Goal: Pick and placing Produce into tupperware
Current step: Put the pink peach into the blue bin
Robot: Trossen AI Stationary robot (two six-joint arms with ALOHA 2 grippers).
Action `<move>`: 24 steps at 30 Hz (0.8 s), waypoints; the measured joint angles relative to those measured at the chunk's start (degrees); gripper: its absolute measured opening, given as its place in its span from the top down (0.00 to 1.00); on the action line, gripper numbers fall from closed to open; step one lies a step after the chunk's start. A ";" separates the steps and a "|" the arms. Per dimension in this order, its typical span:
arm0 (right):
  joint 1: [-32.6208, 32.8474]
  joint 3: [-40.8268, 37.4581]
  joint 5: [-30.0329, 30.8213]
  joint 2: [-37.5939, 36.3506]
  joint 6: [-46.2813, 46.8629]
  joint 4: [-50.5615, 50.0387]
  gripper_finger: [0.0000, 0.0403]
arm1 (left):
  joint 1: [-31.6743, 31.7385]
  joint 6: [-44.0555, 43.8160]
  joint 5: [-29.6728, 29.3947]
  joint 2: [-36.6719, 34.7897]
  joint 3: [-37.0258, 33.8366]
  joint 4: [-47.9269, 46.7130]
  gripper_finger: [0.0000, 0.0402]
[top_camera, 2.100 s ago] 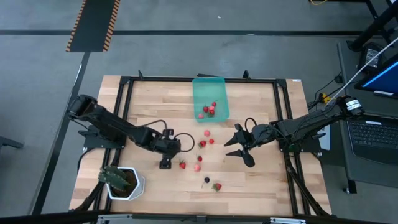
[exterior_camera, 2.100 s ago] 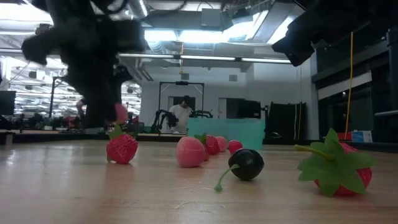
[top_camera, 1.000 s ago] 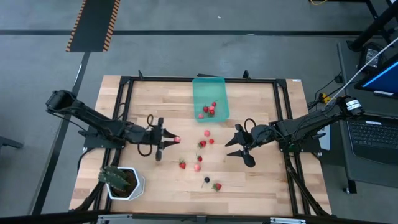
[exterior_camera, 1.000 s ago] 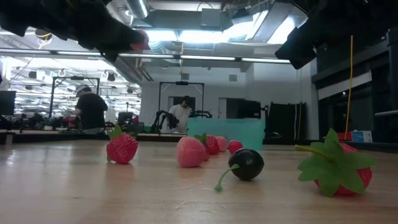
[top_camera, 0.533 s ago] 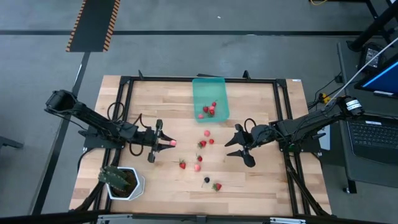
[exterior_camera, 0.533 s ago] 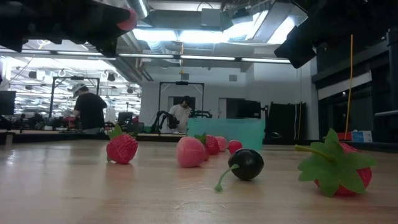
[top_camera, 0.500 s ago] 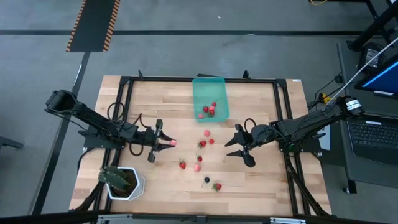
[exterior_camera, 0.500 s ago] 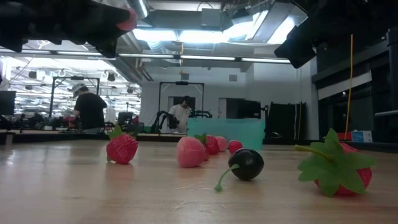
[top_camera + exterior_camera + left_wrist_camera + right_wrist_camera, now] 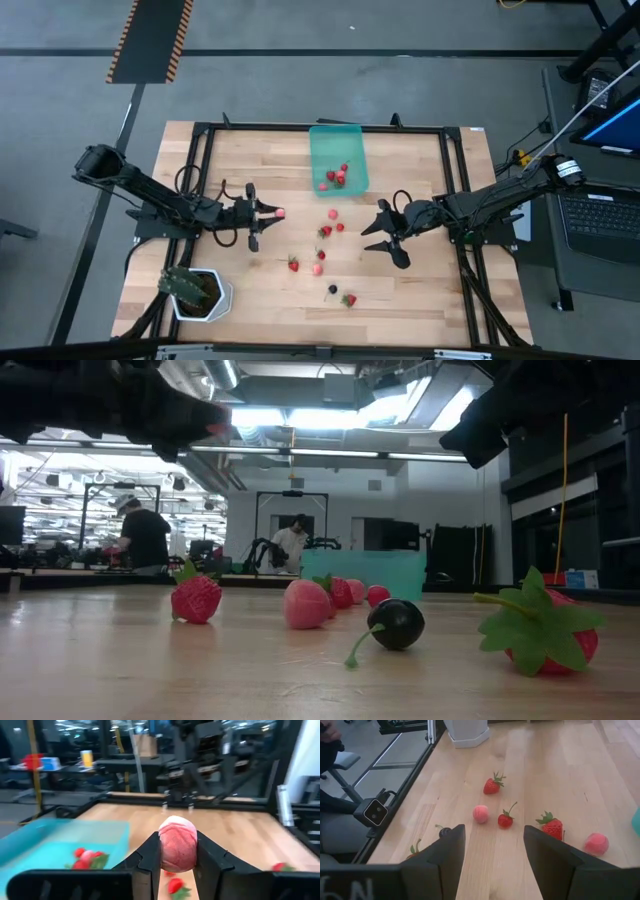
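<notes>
The counter [image 9: 240,150] is pale wood with a black frame around it, and it stands on a grey floor in a big room with bright ceiling lights. Far behind it, the low view shows a person in dark clothes [image 9: 146,540] standing by some desks. No writing on anything can be read. The tupperware [image 9: 337,140] is a see-through teal box near the far edge of the counter, in the middle. A few red fruits [image 9: 337,177] lie in it, bunched at the end nearest the loose fruit. The left tool [image 9: 265,213] is up off the counter, on the left side, well apart from the box. Its two dark fingers [image 9: 150,857] pinch a round pink fruit [image 9: 177,843] between them. More fruit is spread on the wood, between the two arms. Two red ones [image 9: 325,230] sit close together, a pink one [image 9: 333,214] is near them, a strawberry [image 9: 293,265] with a green top is nearer the front, and a small dark berry [image 9: 333,290] lies beside another strawberry [image 9: 349,299]. The right tool [image 9: 384,240] waits on the right of the loose fruit with its fingers spread wide and nothing in them. A white pot with a green plant [image 9: 197,291] stands at the front left corner.
</notes>
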 joint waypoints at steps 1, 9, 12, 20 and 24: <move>0.00 0.00 0.00 0.00 0.00 0.00 0.49 | 0.00 0.00 -0.94 0.34 -0.01 -0.04 0.81; 0.00 0.00 -0.01 0.00 -0.15 0.00 0.49 | 2.69 -0.01 0.30 2.37 1.32 0.38 0.81; 0.00 0.00 0.00 0.00 -0.17 -0.02 0.49 | 5.34 -0.01 2.94 3.41 2.66 0.03 0.81; 0.00 0.00 0.01 0.00 -1.35 -0.02 0.49 | 13.70 -1.26 9.50 11.76 7.85 -1.39 0.81; -0.01 0.00 0.01 0.00 -1.43 -0.02 0.49 | 17.65 -1.49 13.19 17.74 11.51 -1.65 0.81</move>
